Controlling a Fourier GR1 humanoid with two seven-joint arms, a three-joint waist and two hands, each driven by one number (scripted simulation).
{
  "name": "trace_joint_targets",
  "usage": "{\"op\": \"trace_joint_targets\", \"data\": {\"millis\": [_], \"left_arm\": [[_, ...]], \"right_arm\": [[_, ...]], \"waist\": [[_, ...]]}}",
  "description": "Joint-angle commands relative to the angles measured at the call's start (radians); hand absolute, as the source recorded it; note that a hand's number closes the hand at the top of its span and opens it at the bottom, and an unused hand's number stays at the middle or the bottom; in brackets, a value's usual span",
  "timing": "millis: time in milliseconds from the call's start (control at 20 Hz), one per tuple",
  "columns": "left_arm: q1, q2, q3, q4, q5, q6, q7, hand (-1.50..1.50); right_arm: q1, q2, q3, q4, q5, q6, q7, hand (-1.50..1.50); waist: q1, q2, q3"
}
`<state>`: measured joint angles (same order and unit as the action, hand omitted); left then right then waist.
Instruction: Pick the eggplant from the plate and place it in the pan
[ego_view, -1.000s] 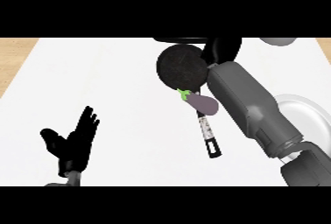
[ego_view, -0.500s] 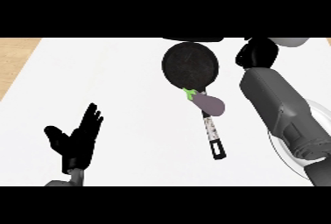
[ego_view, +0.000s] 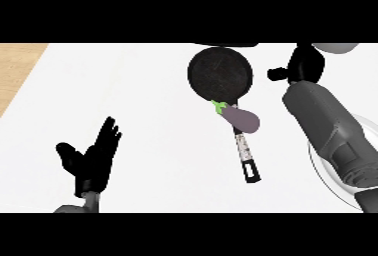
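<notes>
Right now the eggplant (ego_view: 242, 119) lies at the centre of the frame, not inside the pan (ego_view: 220, 71) but across the top of the pan's handle (ego_view: 245, 156), just below the round black dish. Its green stem end touches the pan's lower rim, and its purple body tilts down toward the right — resting on the handle rather than on the white table (ego_view: 148, 100).

The pan sits in the upper middle of the frame, its handle running down and slightly right to end near the lower centre.

At the upper right the right hand (ego_view: 304, 66) shows as a dark shape at the end of a grey forearm that rises from the lower right corner. It holds nothing, well apart from the eggplant (whether its fingers are straight or curled cannot be told from this angle). Behind that forearm, at the right edge, the pale rim of the plate (ego_view: 319, 167) curves out.

At the lower left the left hand (ego_view: 90, 159) rests open — fingers straight and pointing up, thumb spread to the side, nothing in it.
</notes>
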<state>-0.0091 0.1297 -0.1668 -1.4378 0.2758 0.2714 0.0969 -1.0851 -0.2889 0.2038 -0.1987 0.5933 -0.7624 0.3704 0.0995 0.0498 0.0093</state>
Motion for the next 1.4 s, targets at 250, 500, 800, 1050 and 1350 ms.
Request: {"op": "trace_joint_targets", "data": {"millis": [250, 500, 800, 1050, 1350], "left_arm": [[0.021, 0.011, 0.025, 0.008, 0.022, -0.011, 0.012, 0.00], [0.034, 0.020, 0.042, 0.015, 0.025, -0.012, 0.006, 0.00], [0.089, 0.007, 0.039, -0.030, 0.009, 0.020, 0.007, 0.00], [0.044, -0.001, 0.069, 0.032, 0.023, -0.016, -0.001, 0.00], [0.060, -0.028, 0.053, 0.001, -0.035, 0.033, 0.025, 0.00]], "right_arm": [[0.059, 0.001, -0.290, -0.219, -0.319, 0.006, -0.346, -1.50], [0.160, 0.013, -0.444, -0.296, -0.511, 0.162, -0.572, -1.50], [0.275, 0.018, -0.516, -0.325, -0.633, 0.424, -0.788, -1.50], [0.277, 0.033, -0.480, -0.331, -0.633, 0.514, -0.793, -1.50], [0.504, 0.105, -0.386, -0.648, -0.609, 0.440, -0.688, -1.50]], "waist": [[-0.032, -0.013, -0.001], [-0.058, -0.024, -0.003], [-0.085, -0.045, -0.007], [-0.089, -0.047, -0.009], [-0.101, -0.052, -0.009]]}}
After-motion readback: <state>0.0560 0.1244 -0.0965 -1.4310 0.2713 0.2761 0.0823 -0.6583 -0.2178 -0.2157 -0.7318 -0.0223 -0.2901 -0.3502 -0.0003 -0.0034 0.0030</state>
